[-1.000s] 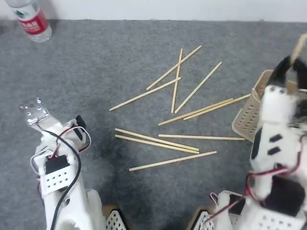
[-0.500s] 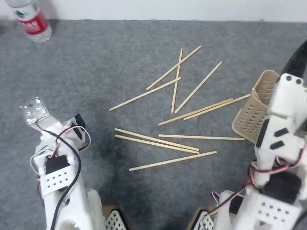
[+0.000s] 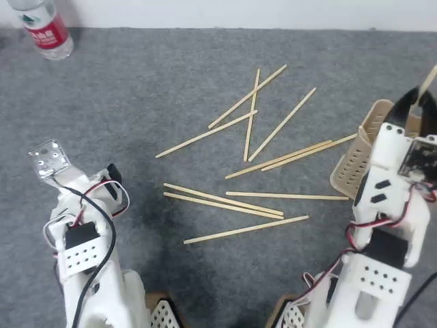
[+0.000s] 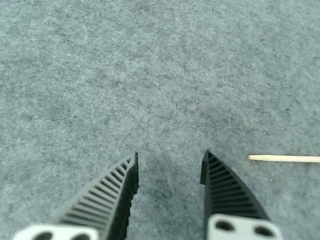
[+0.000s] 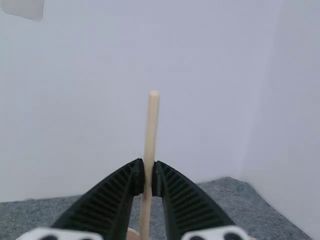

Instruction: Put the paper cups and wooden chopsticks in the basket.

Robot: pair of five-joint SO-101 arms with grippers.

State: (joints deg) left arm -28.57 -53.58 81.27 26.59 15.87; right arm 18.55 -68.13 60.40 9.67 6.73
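Several wooden chopsticks (image 3: 254, 154) lie scattered on the grey carpet in the high view. A beige slotted basket (image 3: 351, 171) stands at the right edge. Just above its far side, my right gripper (image 3: 418, 102) is shut on one chopstick (image 3: 429, 78) that points upward. In the right wrist view that chopstick (image 5: 150, 125) stands upright between the shut fingers of the right gripper (image 5: 147, 167), against a white wall. My left gripper (image 4: 170, 157) hangs open over bare carpet at the lower left (image 3: 113, 173), and a chopstick tip (image 4: 284, 158) lies beside it.
A water bottle (image 3: 44, 29) with a red label lies at the far left corner. A white wall borders the carpet's far edge. Bare carpet stretches between the left arm and the chopstick pile.
The right arm swung out to the right and came back over the basket, still holding its chopstick. The left arm and the loose chopsticks have not moved.
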